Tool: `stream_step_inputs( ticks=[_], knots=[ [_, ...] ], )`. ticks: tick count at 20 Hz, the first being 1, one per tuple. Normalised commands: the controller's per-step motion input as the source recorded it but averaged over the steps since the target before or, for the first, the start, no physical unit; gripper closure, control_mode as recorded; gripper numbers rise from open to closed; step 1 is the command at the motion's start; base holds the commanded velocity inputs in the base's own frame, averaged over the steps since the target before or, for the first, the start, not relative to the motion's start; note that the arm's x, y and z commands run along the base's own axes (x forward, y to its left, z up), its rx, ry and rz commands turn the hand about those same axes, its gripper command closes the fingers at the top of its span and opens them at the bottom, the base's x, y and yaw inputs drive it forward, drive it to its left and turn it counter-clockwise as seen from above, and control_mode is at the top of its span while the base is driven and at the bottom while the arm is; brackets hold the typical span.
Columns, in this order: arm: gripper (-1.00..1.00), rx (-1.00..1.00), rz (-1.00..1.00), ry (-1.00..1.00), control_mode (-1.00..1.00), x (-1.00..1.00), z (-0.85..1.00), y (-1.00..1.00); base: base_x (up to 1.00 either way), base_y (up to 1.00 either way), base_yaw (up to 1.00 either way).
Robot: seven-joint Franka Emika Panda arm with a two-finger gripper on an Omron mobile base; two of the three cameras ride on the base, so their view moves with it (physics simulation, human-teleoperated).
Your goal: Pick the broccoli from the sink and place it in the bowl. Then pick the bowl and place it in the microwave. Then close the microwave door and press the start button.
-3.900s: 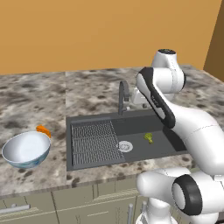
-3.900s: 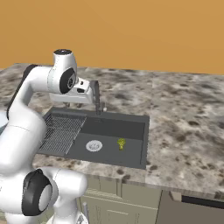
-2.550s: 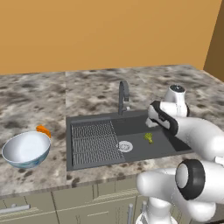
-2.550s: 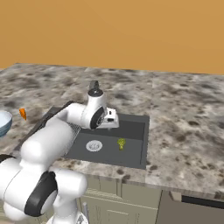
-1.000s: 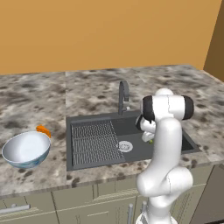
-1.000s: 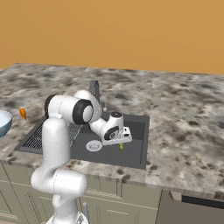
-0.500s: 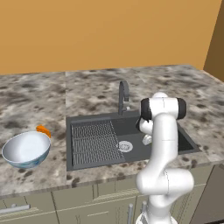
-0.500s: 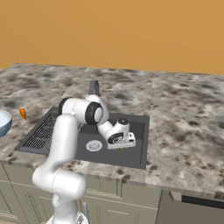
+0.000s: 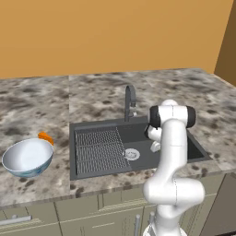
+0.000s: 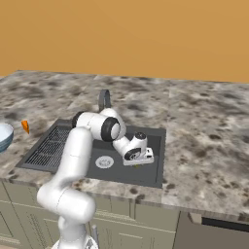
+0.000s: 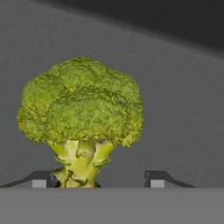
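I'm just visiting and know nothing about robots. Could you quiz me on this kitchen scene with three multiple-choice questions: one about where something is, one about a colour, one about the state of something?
1. Where is the bowl?
A. inside the sink
B. on the counter left of the sink
C. hanging from the faucet

2. What colour is the small object just behind the bowl?
A. orange
B. purple
C. black

3. How does the gripper stand to the broccoli?
A. shut on it and lifted above the counter
B. open, with the broccoli's stem near one fingertip
C. far from it, over the bowl

Answers:
1 B, the left base view shows the bowl on the speckled counter, beside the sink.
2 A, it shows bright orange at the bowl's rim.
3 B, the hand view shows both tips apart, the stalk close by the left one, on the sink floor.
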Motion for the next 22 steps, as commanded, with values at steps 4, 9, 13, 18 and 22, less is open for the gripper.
stream_step_inputs(
  ticks=[4,9,13,18,22],
  knots=[
    [1.00,0.00,0.00,0.01,-1.00,0.17,-0.03,0.00,0.00,0.00,0.00],
    [1.00,0.00,0.00,0.00,-1.00,-0.02,0.03,0.04,0.00,0.00,0.00],
    [1.00,0.03,0.01,0.00,-1.00,-0.48,0.37,0.00,0.00,0.00,0.00],
    [1.00,0.06,0.03,0.00,-1.00,-0.95,0.86,0.00,0.00,0.00,0.00],
    [1.00,0.02,0.02,0.00,-1.00,-1.00,1.00,0.03,0.00,0.00,0.00]
  ],
)
